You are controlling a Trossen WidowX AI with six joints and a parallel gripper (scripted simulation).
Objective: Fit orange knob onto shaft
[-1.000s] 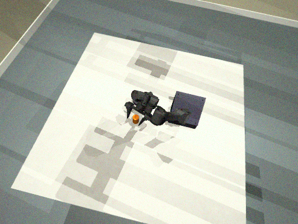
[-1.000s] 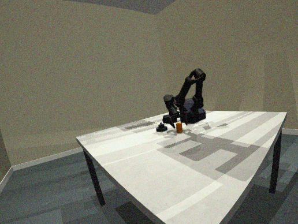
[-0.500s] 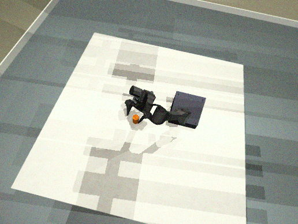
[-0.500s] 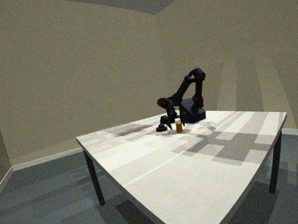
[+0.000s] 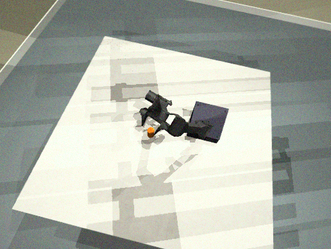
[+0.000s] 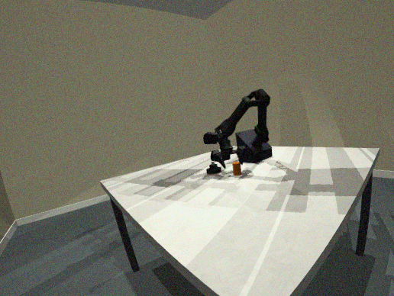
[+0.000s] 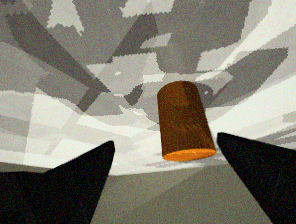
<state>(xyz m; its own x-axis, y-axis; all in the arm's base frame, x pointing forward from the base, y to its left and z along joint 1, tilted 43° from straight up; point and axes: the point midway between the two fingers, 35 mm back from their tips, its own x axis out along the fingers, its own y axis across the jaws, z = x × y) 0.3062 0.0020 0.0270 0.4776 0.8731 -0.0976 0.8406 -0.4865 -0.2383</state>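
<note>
The orange knob [image 5: 151, 132] [image 6: 237, 168] [image 7: 185, 122] stands upright on the table, its bright flat top up; its hole is hidden underneath. My gripper [image 5: 149, 129] [image 6: 233, 165] [image 7: 164, 141] is open wide with its fingertips low on either side of the knob. The knob is nearer the right finger in the wrist view, with a wide gap to the left finger. The dark round pedestal [image 6: 214, 168] stands a little left of the knob in the exterior view, close by the gripper. Its shaft is too small to make out its flat side. The pedestal is not in the wrist view.
The arm's dark box-shaped base [image 5: 210, 117] [image 6: 252, 146] stands on the white table [image 5: 224, 192] [image 6: 183, 229], right of the gripper in the top and exterior views. Strong shadow stripes cross the table top. Its edges are far from the knob.
</note>
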